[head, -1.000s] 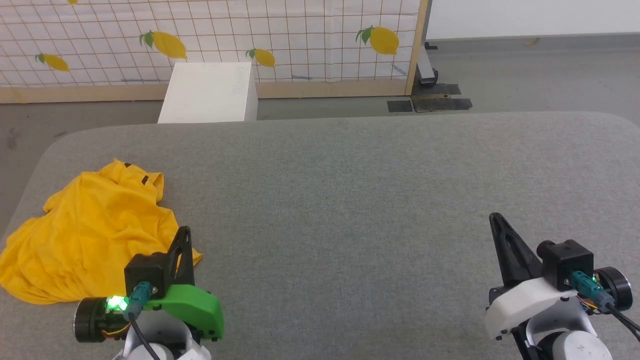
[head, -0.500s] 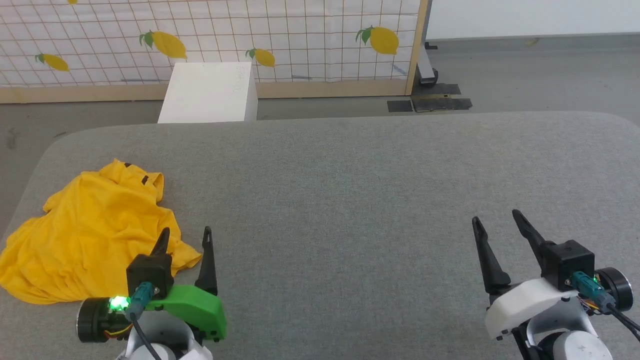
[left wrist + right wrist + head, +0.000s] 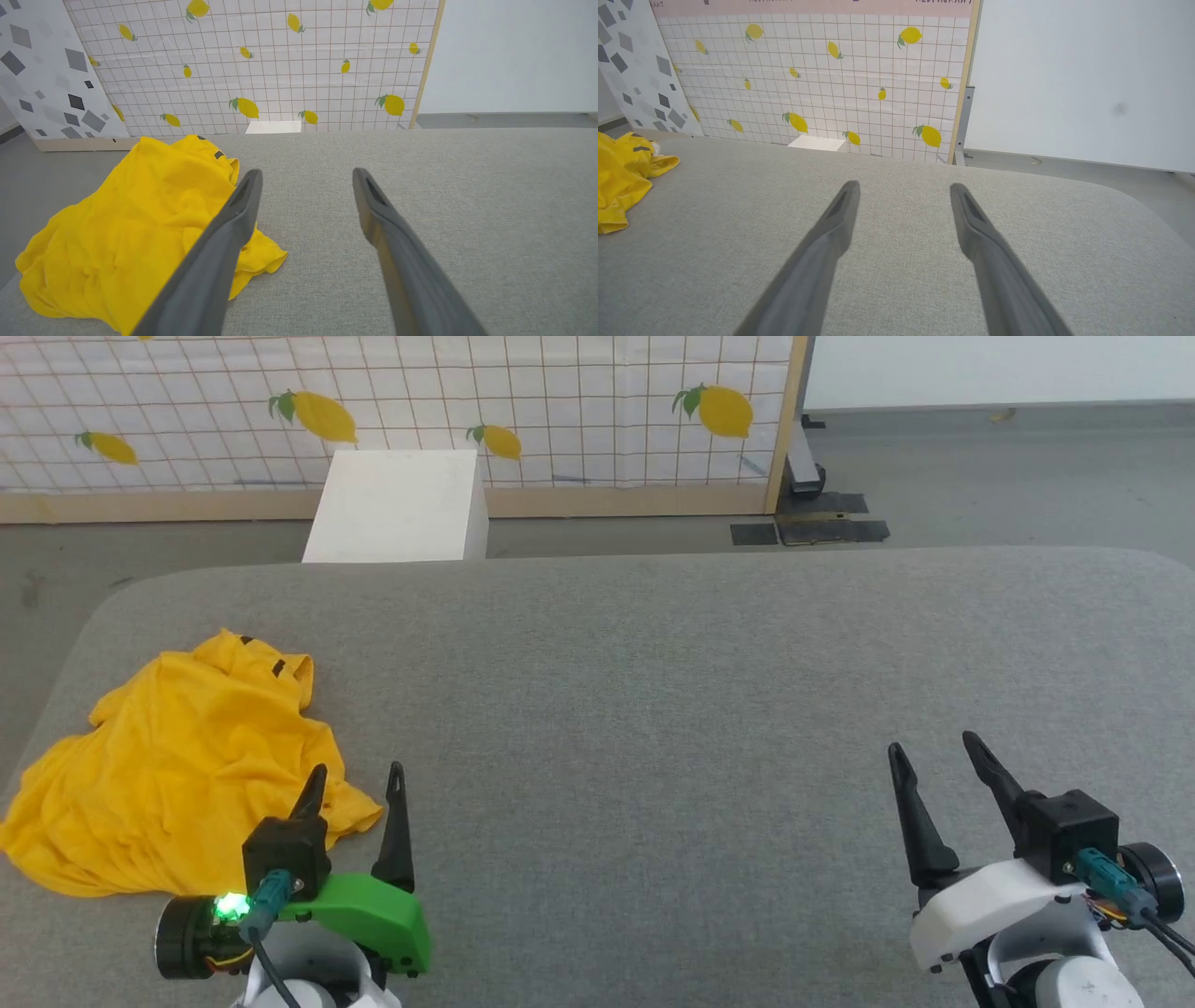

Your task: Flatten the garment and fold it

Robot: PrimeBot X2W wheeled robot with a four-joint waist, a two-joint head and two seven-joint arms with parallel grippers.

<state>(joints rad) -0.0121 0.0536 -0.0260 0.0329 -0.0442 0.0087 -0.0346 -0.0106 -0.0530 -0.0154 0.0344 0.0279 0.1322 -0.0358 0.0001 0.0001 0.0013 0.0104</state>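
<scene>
We see the garment [image 3: 168,765] crumpled at the left edge of the tabletop [image 3: 653,691]. Our left end effector [image 3: 358,770] is raised just beside its near corner, fingers spread wide, holding nothing. Our right end effector [image 3: 932,744], equally wide and empty, points forward well apart from it.

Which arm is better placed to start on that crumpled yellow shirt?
The left, probably. The left fingers stand open right beside the garment, nearly at its near corner; the right fingers, also open, are far across the grey table.
</scene>
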